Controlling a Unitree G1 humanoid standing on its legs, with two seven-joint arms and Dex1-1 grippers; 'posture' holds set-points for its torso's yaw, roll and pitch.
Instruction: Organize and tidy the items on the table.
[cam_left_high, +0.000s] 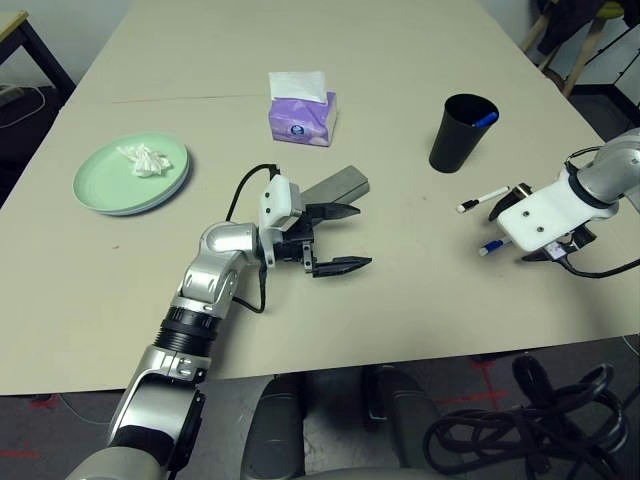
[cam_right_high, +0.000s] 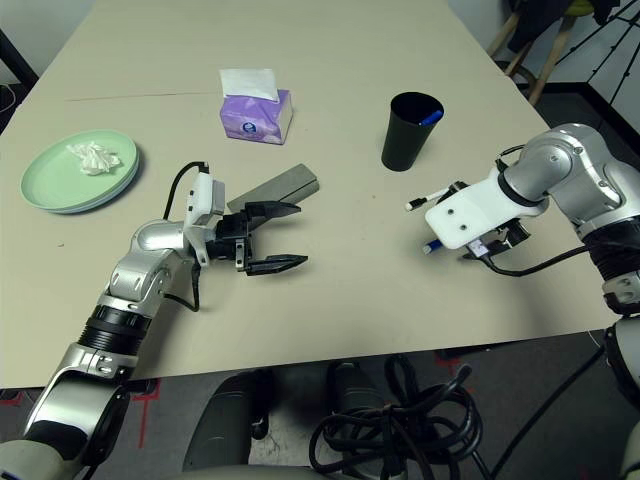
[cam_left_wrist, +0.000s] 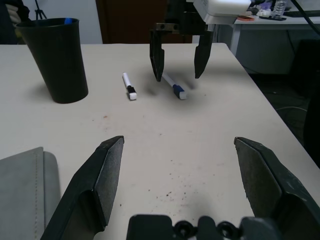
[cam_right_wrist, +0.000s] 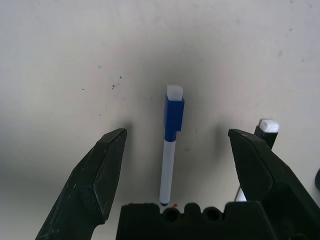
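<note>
Thin white pen (cam_right_wrist: 170, 145) with blue cap lies on matte beige table (cam_left_high: 400, 320) between right gripper (cam_right_wrist: 175, 150)'s wide, empty jaws.

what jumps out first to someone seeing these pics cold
The right pincer hangs open, pointing down over a blue-capped pen on the table, with a black-capped pen lying just beside. Behind them stands the black cup; on the far left, crumpled tissue sits on a pale green plate.
</note>
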